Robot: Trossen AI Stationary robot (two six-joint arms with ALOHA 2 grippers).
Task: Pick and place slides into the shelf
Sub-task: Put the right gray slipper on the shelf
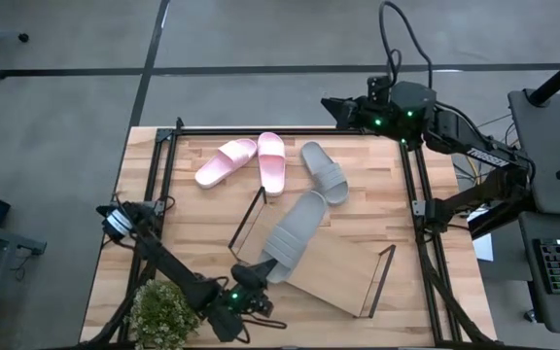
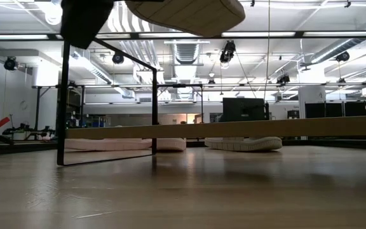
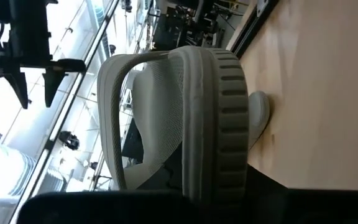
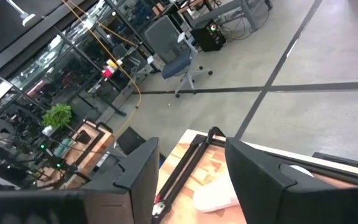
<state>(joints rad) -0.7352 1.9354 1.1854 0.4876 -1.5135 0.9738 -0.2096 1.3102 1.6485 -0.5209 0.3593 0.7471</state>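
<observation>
Grey and ribbed, one slide (image 1: 295, 233) hangs in the left gripper (image 1: 252, 277), lifted off the wood over the shelf (image 1: 333, 267). Its long axis runs on a diagonal in the high view, the gripped end low near the table's front edge and the free end pointing toward the far right corner. From the low view its sole (image 2: 192, 14) floats near the top of the picture, clear of the shelf board (image 2: 234, 129). The left wrist view shows the fingers pinched on the sole, so the left gripper is clamped on this grey slide.

The second grey slide (image 1: 325, 172) lies flat on the tabletop (image 1: 202, 228) beyond the shelf, angled, near the pink pair. Those two pink slides (image 1: 251, 161) lie with their far ends close together and near ends splayed apart.

The right gripper (image 1: 341, 110) waits at the table's far edge, its fingers (image 4: 253, 174) spread apart and holding nothing.
</observation>
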